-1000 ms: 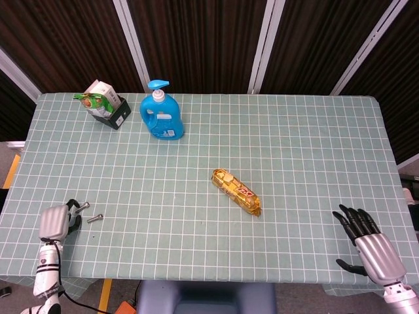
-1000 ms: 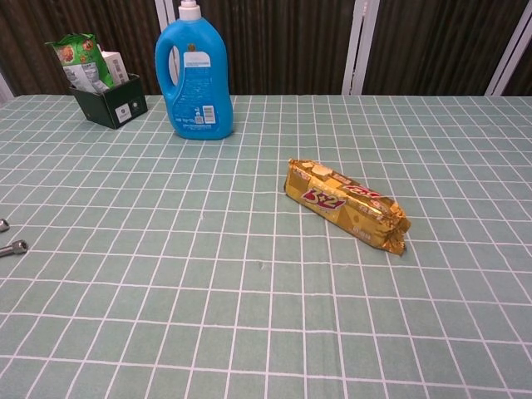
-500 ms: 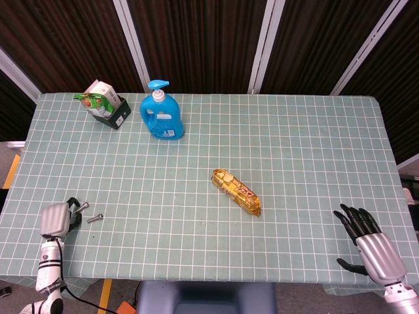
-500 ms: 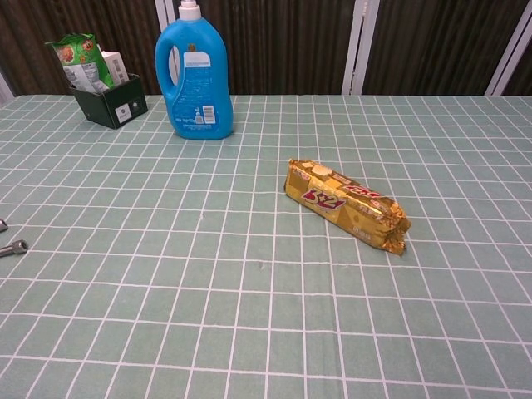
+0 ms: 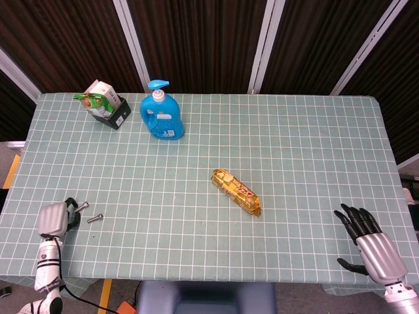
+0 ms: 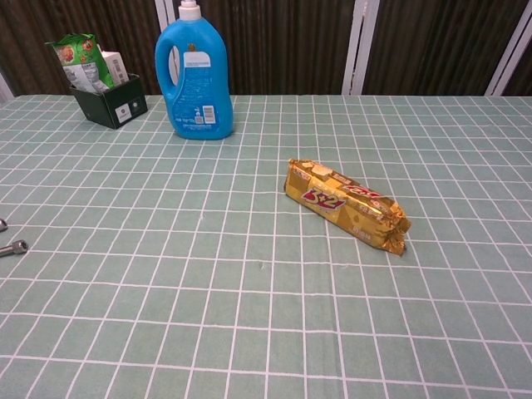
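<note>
Here we see our left hand (image 5: 54,219) at the tabletop's (image 5: 294,163) near-left edge, fingers curled on a small silver bolt, with another lying just beside it. Far right, our right hand (image 5: 370,245) rests, fingers spread and empty.

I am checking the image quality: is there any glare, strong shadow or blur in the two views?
Head view: even, soft light; sharp across the table; only a faint shadow beside the blue bottle. Chest view: the gold snack pack shows small bright reflections on its foil and a soft shadow along its near edge; the far background is dark, nothing visibly blurred.
</note>
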`<state>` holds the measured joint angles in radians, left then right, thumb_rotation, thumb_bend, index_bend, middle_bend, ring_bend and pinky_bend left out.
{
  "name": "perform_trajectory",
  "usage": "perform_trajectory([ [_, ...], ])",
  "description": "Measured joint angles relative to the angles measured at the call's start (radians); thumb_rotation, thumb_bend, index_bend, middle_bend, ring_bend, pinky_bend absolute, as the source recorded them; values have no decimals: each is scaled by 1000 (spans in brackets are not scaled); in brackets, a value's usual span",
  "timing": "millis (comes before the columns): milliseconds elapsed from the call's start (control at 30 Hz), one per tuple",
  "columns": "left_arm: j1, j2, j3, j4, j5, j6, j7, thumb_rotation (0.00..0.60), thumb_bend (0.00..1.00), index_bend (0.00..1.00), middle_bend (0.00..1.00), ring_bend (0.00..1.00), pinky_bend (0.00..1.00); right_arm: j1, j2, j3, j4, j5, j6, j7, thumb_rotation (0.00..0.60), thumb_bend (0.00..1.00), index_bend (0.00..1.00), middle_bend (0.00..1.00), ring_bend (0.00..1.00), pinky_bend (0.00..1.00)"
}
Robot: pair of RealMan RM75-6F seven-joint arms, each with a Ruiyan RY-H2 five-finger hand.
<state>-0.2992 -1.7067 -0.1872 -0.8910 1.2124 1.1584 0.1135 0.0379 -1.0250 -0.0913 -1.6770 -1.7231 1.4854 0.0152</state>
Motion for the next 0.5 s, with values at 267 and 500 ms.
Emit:
perform_trajectory([
  [267,-4,6,1,-1,-6,-13,5,600,412,499,1000,1000,1000,-1,-1,0,0,-2,1,-2,600,149,0,0,0,0],
  [500,-6,10,-1,-8,-8,-9,7,600,416,531,1000,1000,1000,-1,-1,-1,-1,-3,1,-3,600,149,0,0,0,0],
])
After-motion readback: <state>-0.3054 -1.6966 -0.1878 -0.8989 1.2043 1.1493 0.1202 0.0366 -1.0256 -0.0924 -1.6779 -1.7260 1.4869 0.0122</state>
